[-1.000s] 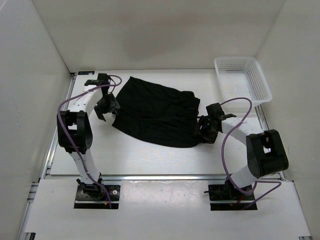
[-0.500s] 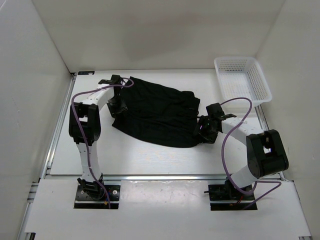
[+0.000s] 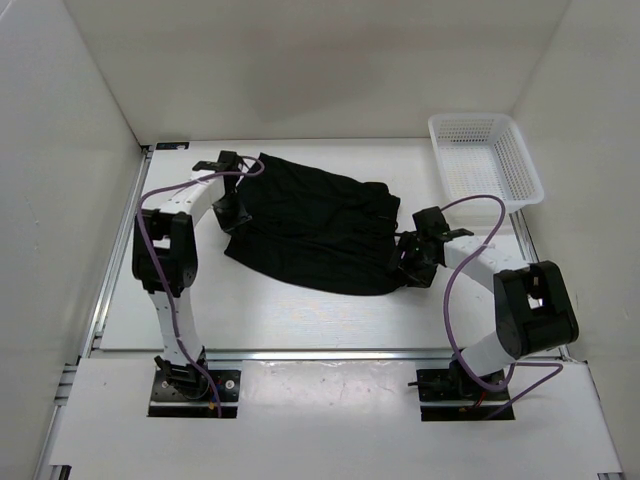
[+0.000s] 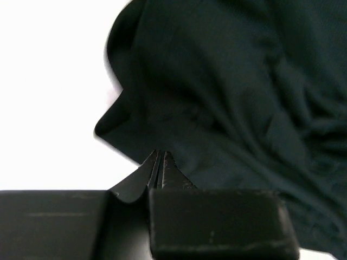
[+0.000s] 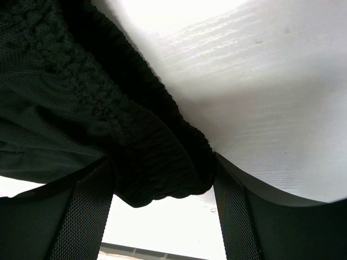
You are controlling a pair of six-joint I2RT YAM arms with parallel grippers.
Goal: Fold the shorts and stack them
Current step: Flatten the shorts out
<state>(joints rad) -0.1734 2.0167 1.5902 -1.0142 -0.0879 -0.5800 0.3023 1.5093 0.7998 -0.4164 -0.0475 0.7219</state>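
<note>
— Where are the shorts now?

— I see the shorts (image 3: 310, 225) spread flat on the table (image 3: 300, 310), to the left of the white basket (image 3: 485, 160) and not touching it.

— And the jaws?

— The left gripper (image 3: 232, 205) is at the edge of the cloth farthest from the basket. Its jaws are pressed together to a point, with nothing pinched between them. The right gripper (image 3: 410, 262) is at the corner on the basket's side. Its jaws stand wide, and the gathered elastic waistband lies loose between them, not squeezed.

— What is hard to see?

— From above, both grippers are black against black cloth, so I cannot separate the fingers there. The left wrist view is blurred, and the gripper's own body covers its lower part. The right wrist view shows me only the waistband and some of the fabric beside it; the rest of the cloth is cut off.
</note>
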